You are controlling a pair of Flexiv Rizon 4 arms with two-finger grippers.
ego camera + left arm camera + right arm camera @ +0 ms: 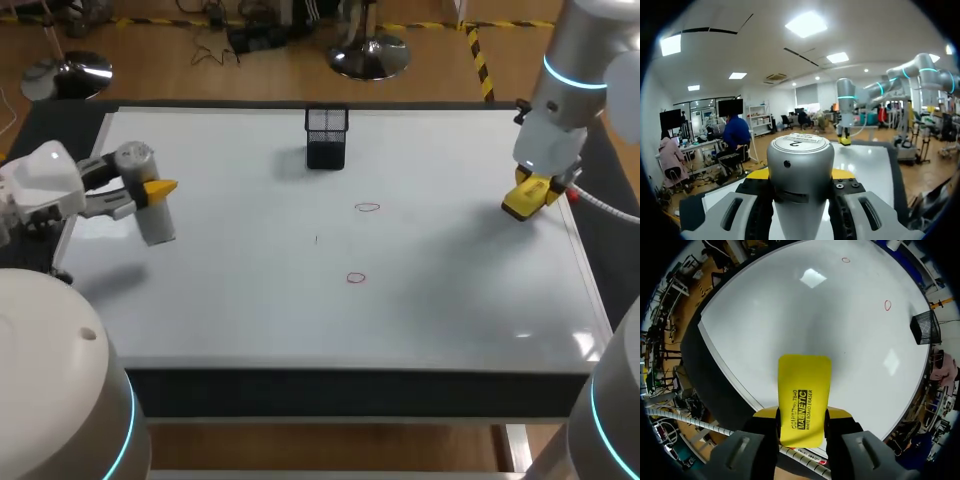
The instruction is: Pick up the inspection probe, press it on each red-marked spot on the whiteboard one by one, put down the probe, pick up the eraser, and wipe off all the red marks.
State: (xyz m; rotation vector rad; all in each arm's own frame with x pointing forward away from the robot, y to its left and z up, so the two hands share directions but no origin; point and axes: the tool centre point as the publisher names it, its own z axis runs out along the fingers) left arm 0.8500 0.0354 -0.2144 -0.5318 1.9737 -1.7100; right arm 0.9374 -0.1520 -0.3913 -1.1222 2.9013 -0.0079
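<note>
The grey cylindrical inspection probe [150,205] is held upright above the whiteboard's [250,310] left side, with my left gripper [152,190] shut on it. In the left wrist view the probe [800,165] stands between the fingers, its round cap facing up. My right gripper [530,195] hovers over the board's right edge, shut on the yellow eraser [527,199]. The eraser [804,392] sticks out ahead of the right gripper [801,420], above the board. Two small red marks [367,208] [356,278] lie mid-board, seen far ahead of the eraser as red marks [887,305] [845,260].
A black mesh pen holder [326,138] stands at the board's far middle edge, also in the right wrist view as a mesh holder [926,326]. A tiny dark tick [316,239] sits left of the red marks. My right arm [844,115] shows across the board from the left wrist.
</note>
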